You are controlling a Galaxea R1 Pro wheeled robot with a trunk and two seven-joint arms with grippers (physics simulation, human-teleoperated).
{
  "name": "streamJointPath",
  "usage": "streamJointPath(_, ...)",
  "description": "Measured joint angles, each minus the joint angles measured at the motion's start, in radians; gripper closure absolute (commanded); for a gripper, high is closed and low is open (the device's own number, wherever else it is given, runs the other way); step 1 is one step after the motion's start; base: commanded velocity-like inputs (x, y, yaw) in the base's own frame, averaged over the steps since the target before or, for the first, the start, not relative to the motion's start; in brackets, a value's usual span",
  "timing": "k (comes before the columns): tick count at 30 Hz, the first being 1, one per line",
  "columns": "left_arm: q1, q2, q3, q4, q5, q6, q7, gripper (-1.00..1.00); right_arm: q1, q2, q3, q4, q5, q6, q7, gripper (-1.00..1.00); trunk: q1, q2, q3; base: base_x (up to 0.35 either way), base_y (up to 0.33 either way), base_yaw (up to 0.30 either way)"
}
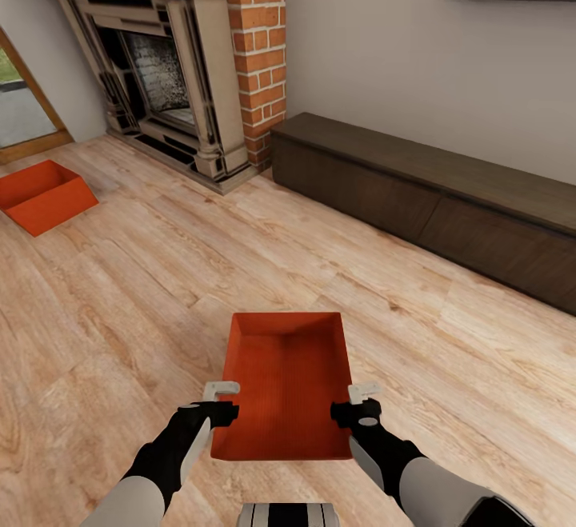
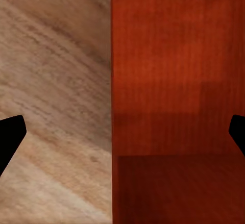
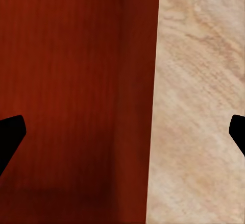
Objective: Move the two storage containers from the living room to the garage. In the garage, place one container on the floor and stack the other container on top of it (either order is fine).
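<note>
Left pincer (image 1: 222, 401): fingers spread well apart, straddling the left long wall of the near container (image 1: 286, 387). In the left wrist view (image 2: 122, 132) one fingertip sits over the wood floor (image 2: 51, 81) and the other over the orange interior (image 2: 178, 55); neither visibly presses the wall.

Right pincer (image 1: 362, 404): likewise spread wide across the right long wall. In the right wrist view (image 3: 122, 132) the wall edge runs between the dark fingertips (image 3: 10, 132), with the bin's interior (image 3: 66, 81) on one side and planks (image 3: 204, 106) on the other. Whether either pincer touches the wall cannot be told.

Count: two storage containers. The near one lies between both arms, long axis pointing away from the robot. The far container (image 1: 42, 194) sits on the planks well apart, near the brick fireplace (image 1: 184, 55) and a doorway.

Appearance: orange-red, rectangular, open-topped, low flared walls, empty.

One long dark cabinet (image 1: 432, 191) stands against the white wall.
</note>
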Motion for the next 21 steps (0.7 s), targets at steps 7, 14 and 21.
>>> streamJointPath(7, 0.0, -0.001, 0.0, 0.0, 0.0, 0.0, 0.001, -1.0, -0.036, 0.0, 0.0, 0.002, -0.005, 0.061, 0.001, -1.0, 0.004, -0.007, -0.003, 0.0, 0.0, 0.0)
streamJointPath(14, 0.0, -0.001, 0.0, -0.002, 0.004, 0.002, 0.0, -1.0, -0.055, 0.0, -0.001, 0.007, -0.008, 0.1, 0.001, -1.0, 0.031, -0.056, -0.025, 0.0, 0.0, 0.0)
streamJointPath(21, 0.0, -0.002, 0.001, -0.063, 0.005, 0.061, -0.001, -1.0, -0.089, -0.001, -0.001, 0.018, -0.047, 0.168, 0.002, -1.0, 0.057, -0.105, -0.047, 0.0, 0.0, 0.0)
